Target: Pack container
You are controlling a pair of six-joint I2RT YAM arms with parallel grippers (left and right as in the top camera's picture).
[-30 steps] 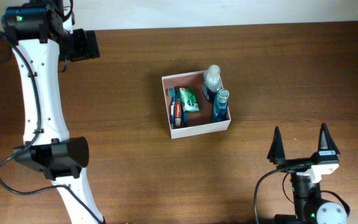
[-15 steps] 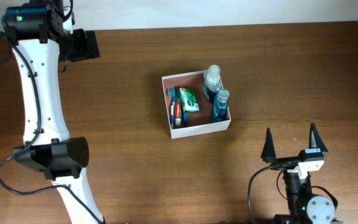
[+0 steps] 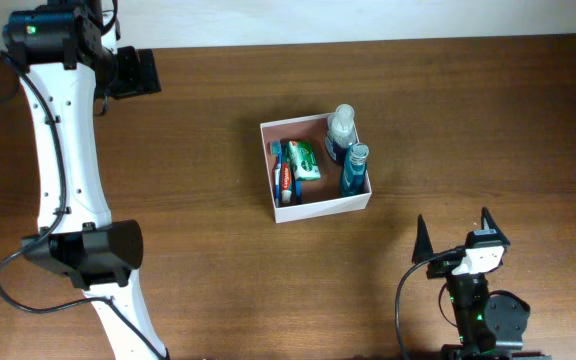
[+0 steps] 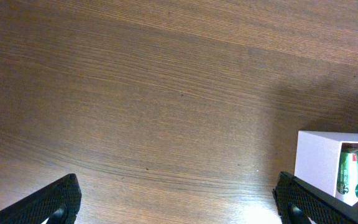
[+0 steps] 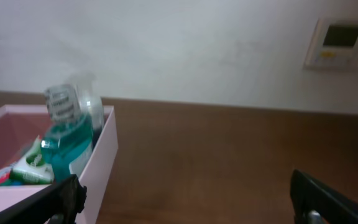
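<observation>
Container: the square white box (image 3: 324,207) sits near the middle of the table (image 3: 198,140), a little toward the far side. Its inside is pinkish-brown and its top is open.
Far right corner of the container: a clear bottle with a white cap (image 3: 342,124) stands upright against the wall.
Right side of the container: a blue bottle (image 3: 354,168) stands just on the near side of the clear bottle, close to the right wall.
Middle of the container: a green packet (image 3: 304,160) lies flat.
Left side of the container: a red and white tube (image 3: 284,182) lies along the left wall, just beside the green packet.
Left gripper: (image 4: 179,204) it is released, with the two dark fingers far apart at the lower corners of the wrist view, and nothing is between them. It hangs over bare wood at the far left, well apart from the container, whose white corner (image 4: 316,163) shows only at the right edge of that view.
Left arm: the white arm (image 3: 63,150) reaches from the near left edge up to the far left corner.
Right gripper: (image 3: 454,233) it is also released and holds nothing; the two pointed fingers stand wide. It is at the near right of the table, apart from the container.
Right wrist view: the container wall (image 5: 98,165) is at the left, with the blue bottle (image 5: 67,140) seen above the rim.
Background: a pale wall (image 5: 185,50) with a small control panel (image 5: 339,41) at the far right.
</observation>
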